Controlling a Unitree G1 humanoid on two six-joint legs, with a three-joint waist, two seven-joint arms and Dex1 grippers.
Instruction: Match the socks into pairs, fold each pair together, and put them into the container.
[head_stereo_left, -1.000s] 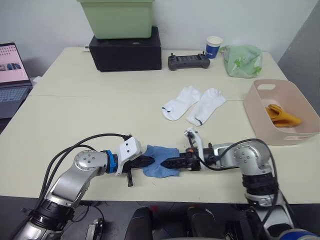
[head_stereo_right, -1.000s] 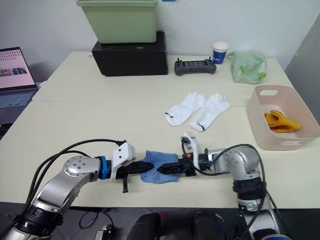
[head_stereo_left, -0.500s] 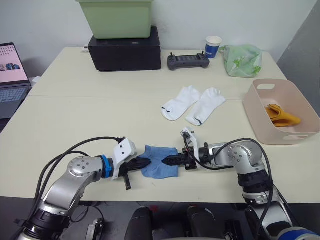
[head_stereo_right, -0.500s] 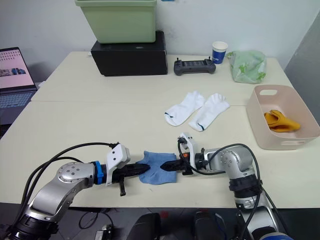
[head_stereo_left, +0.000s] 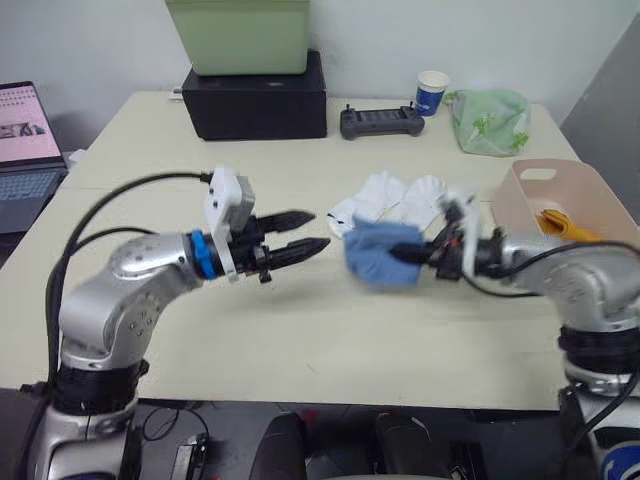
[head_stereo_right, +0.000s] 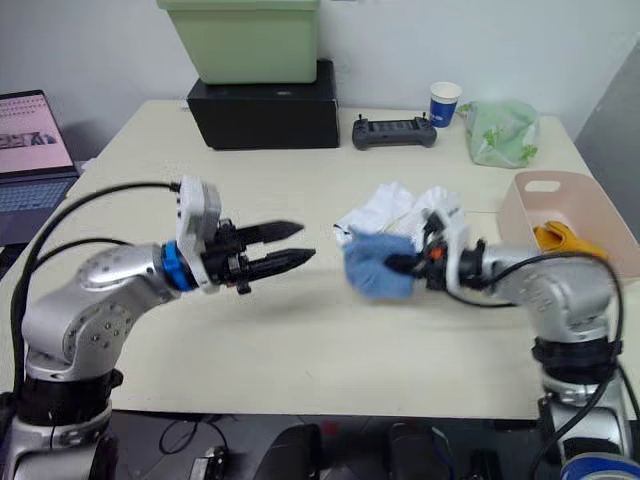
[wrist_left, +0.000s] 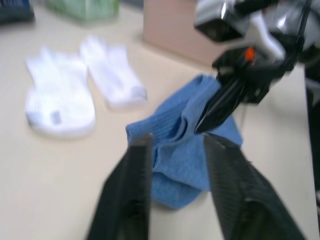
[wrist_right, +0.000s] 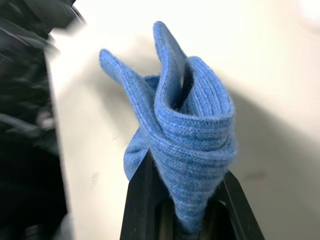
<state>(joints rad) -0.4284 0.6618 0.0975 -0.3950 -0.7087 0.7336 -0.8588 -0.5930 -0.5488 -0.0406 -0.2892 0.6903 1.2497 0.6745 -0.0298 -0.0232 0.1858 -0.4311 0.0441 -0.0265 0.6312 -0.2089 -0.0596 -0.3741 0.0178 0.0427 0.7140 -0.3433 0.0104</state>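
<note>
My right gripper (head_stereo_left: 412, 256) is shut on a folded bundle of light blue socks (head_stereo_left: 380, 250), held above the table just in front of two white socks (head_stereo_left: 395, 195). In the right wrist view the blue fabric (wrist_right: 185, 125) is pinched between the fingers (wrist_right: 137, 200). My left gripper (head_stereo_left: 318, 231) hovers open and empty to the left of the bundle, fingertips pointing at it. The left wrist view shows the blue bundle (wrist_left: 180, 160) past its fingers (wrist_left: 132, 190). The pale pink container (head_stereo_left: 560, 166) stands at the right with a mustard-orange sock (head_stereo_left: 562, 226) inside.
A light green bin (head_stereo_left: 240, 35) sits on a black box (head_stereo_left: 255, 95) at the back. Beside them lie a black controller (head_stereo_left: 380, 122), a paper cup (head_stereo_left: 432, 92) and a pale green bag (head_stereo_left: 490, 120). A laptop (head_stereo_left: 25, 130) is at far left.
My left gripper let go of the blue socks, opened and rose. My right gripper shut on the bundle and lifted it up and to the right.
</note>
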